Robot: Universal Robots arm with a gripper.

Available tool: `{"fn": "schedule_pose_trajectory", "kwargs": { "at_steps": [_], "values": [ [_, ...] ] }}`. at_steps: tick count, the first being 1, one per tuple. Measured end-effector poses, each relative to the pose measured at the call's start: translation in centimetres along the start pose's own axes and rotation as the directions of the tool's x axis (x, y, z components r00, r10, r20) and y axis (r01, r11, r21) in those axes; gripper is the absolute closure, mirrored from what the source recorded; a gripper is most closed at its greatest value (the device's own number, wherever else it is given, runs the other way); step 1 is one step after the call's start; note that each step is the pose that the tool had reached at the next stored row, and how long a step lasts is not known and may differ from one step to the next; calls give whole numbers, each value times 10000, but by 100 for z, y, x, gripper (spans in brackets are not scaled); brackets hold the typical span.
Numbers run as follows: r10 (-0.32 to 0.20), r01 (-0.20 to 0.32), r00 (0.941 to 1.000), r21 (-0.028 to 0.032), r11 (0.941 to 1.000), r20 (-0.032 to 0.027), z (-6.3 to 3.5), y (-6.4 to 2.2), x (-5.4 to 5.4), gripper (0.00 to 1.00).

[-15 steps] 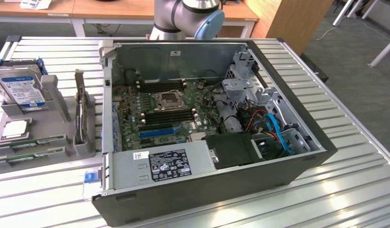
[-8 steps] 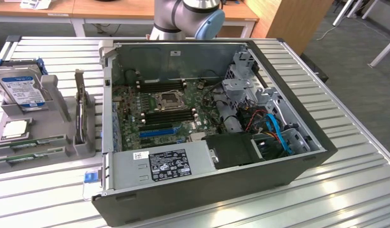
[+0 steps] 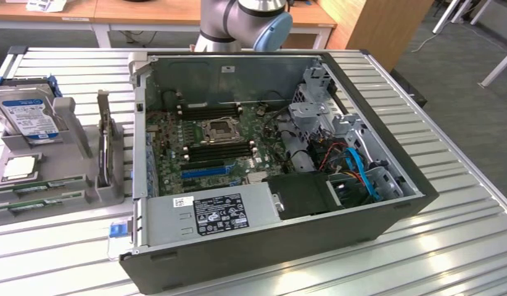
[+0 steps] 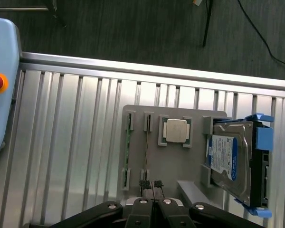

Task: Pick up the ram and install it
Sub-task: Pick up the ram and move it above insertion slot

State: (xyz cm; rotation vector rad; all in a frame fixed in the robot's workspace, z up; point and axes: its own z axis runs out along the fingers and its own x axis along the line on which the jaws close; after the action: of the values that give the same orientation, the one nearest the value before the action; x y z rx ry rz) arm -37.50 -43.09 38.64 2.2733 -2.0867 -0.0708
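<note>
Ram (image 4: 128, 148) slotted in grey holder tray (image 4: 180, 161) on slatted desk (image 4: 61, 142), tray at nine o'clock of computer case (image 3: 278, 246) in exterior view, pincer (image 4: 150, 183) closed and empty, held above tray's edge

Open PC case (image 3: 278, 259) on slatted table (image 3: 451, 246), motherboard (image 3: 212, 148) and power supply (image 3: 212, 213) inside — grey holder (image 4: 180, 161) alongside, carrying hard drive (image 4: 228, 159) and CPU (image 4: 175, 130).

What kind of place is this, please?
Probably a workshop or lab: an open computer case on a slatted metal table, a hard drive in a holder beside it, wooden desks behind.
</note>
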Motion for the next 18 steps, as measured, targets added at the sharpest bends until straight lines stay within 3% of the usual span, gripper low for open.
{"fn": "schedule_pose_trajectory", "kwargs": {
  "at_steps": [16,18],
  "values": [
    [1,-1,10000,20,10000,-2,0,2,0,89],
    [1,-1,10000,20,10000,-2,0,2,0,77]
  ]
}}
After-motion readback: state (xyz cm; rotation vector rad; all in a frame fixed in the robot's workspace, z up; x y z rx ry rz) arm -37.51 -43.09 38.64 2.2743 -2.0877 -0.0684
